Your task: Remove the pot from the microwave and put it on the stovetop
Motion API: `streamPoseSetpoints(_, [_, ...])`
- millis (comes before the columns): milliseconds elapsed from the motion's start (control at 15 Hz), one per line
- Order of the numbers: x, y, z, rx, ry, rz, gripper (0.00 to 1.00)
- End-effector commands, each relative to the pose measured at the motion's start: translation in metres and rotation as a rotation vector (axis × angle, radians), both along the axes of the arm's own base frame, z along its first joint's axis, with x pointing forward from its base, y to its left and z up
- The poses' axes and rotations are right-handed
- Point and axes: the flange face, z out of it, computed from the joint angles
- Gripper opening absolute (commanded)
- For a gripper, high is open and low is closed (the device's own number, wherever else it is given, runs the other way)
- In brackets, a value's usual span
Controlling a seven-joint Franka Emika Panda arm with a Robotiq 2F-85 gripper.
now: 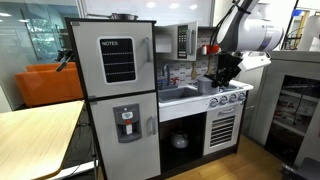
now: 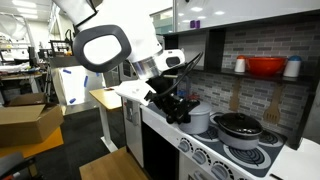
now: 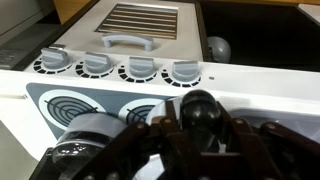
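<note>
In an exterior view the small silvery pot (image 2: 198,120) stands on the stovetop (image 2: 215,152), to the left of a black pan. My gripper (image 2: 176,105) is low over it from the left. In the wrist view my dark fingers (image 3: 160,128) are opening on both sides of a round black knob (image 3: 200,110) that seems to belong to the pot. The black pan shows at lower left, over a burner of the stovetop (image 3: 62,104). My gripper (image 1: 222,74) hangs over the stovetop (image 1: 228,97), and the microwave (image 1: 183,42) sits up and to the left.
A black pan (image 2: 240,125) fills the neighbouring burner. A red vessel (image 2: 265,67) stands on the shelf above. The sink (image 1: 178,94) lies beside the stovetop and the tall fridge (image 1: 115,90) beyond it. A row of knobs (image 3: 120,68) lines the stove front.
</note>
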Motion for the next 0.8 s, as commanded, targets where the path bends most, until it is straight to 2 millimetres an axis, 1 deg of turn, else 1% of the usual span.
streamPoseSetpoints(0, [0.005, -0.005, 0.001, -0.012, -0.015, 0.014, 0.72])
streamPoseSetpoints(267, [0.005, -0.005, 0.008, -0.004, -0.015, 0.01, 1.0])
streamPoseSetpoints(467, [0.004, -0.008, 0.013, 0.003, 0.01, 0.012, 1.0])
streamPoseSetpoints(600, [0.0, -0.015, 0.013, 0.004, 0.062, 0.0, 1.0])
streamPoseSetpoints(733, [-0.004, -0.022, 0.017, 0.013, 0.135, -0.027, 1.0])
